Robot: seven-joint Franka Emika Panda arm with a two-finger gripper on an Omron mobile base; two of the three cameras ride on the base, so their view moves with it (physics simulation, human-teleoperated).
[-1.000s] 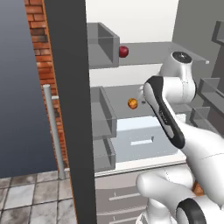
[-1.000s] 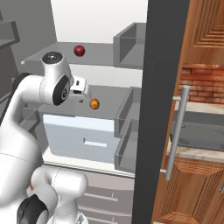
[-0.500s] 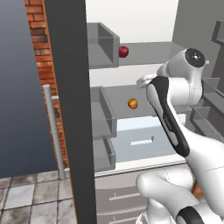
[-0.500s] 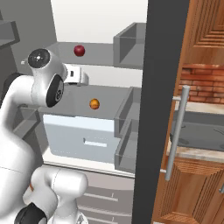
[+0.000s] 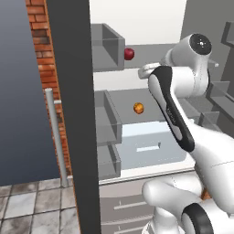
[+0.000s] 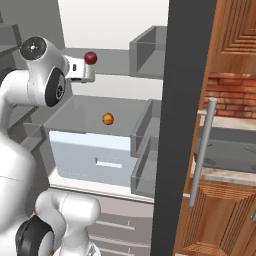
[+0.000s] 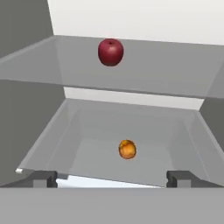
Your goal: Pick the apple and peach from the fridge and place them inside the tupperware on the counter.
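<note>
Two fruits apart: apple (image 7: 110,52) upper shelf, peach (image 7: 127,149) below.

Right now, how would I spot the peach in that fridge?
Look into the open fridge with the white interior. On the lower grey shelf, above the pale drawer, sits the peach: small, round and orange-yellow, unlike the dark red apple one shelf up.

The robot's arm (image 5: 173,114) hides part of the pale drawer (image 5: 151,146).

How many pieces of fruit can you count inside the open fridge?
2. The apple sits on the upper shelf; the peach sits on the shelf below, above the pale drawer. Door bins could hide others.
</note>
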